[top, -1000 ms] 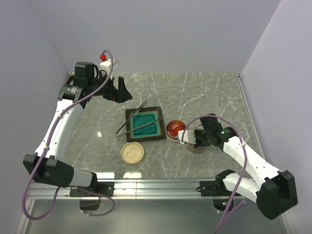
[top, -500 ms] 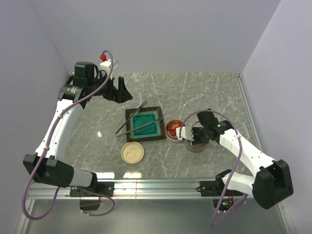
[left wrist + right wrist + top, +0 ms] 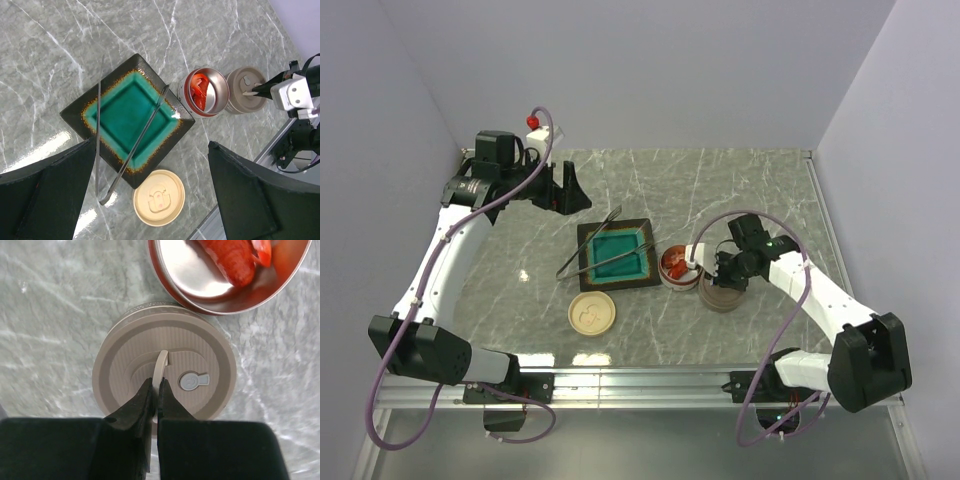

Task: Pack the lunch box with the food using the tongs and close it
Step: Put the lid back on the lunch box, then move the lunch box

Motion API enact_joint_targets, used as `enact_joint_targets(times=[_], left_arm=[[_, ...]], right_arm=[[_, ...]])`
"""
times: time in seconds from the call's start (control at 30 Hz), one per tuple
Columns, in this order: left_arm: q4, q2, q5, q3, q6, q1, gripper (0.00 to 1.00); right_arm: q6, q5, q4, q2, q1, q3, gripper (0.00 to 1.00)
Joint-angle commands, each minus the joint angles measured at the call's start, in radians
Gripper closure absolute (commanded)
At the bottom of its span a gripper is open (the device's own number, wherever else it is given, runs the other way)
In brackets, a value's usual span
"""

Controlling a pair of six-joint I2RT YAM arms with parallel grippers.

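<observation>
Right wrist view: right gripper (image 3: 155, 388) clamped on lid tab (image 3: 161, 364); thin hold may slip, knocking steel tin (image 3: 192, 270) just ahead.

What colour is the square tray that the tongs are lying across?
The tray is teal inside, with a dark, orange-speckled rim; clearest in the left wrist view.

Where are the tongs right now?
In the top view the tongs lie across the left part of the teal tray, left of table centre, with their joined end on the marble beside the beige lid.
</observation>
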Motion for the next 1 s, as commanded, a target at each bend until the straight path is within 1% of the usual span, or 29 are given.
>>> enact_joint_targets(times=[0.0,0.17,0.2,0.4,0.43,0.47,0.63,0.7,0.77,0.97], left_arm=[[0.034,-0.036,0.026,-0.002,0.0,0.003,0.01],[0.045,-0.039,0.035,-0.017,-0.02,0.003,0.01],[0.048,-0.041,0.035,-0.02,-0.023,0.003,0.01],[0.068,-0.047,0.035,-0.045,-0.037,0.003,0.01],[0.07,-0.046,0.034,-0.048,-0.037,0.003,0.0],[0.074,-0.052,0.035,-0.06,-0.036,0.003,0.01],[0.094,-0.075,0.032,-0.096,-0.022,0.003,0.01],[0.094,-0.079,0.034,-0.103,-0.022,0.003,0.0],[0.088,-0.081,0.035,-0.106,-0.016,0.003,0.01],[0.091,-0.085,0.035,-0.111,-0.017,0.003,0.01]], right_arm=[[0.183,-0.003,0.013,0.037,-0.012,-0.058,1.0],[0.353,0.061,0.03,0.07,-0.067,-0.047,1.0],[0.38,0.069,0.033,0.075,-0.094,-0.043,1.0],[0.576,0.232,0.076,0.122,-0.187,-0.04,1.0],[0.595,0.242,0.073,0.154,-0.234,-0.027,1.0],[0.622,0.262,0.065,0.173,-0.254,-0.02,1.0],[0.653,0.315,0.103,0.276,-0.432,0.029,1.0],[0.659,0.321,0.106,0.331,-0.467,0.057,1.0],[0.665,0.316,0.085,0.363,-0.493,0.1,1.0],[0.678,0.305,0.065,0.403,-0.498,0.149,1.0]])
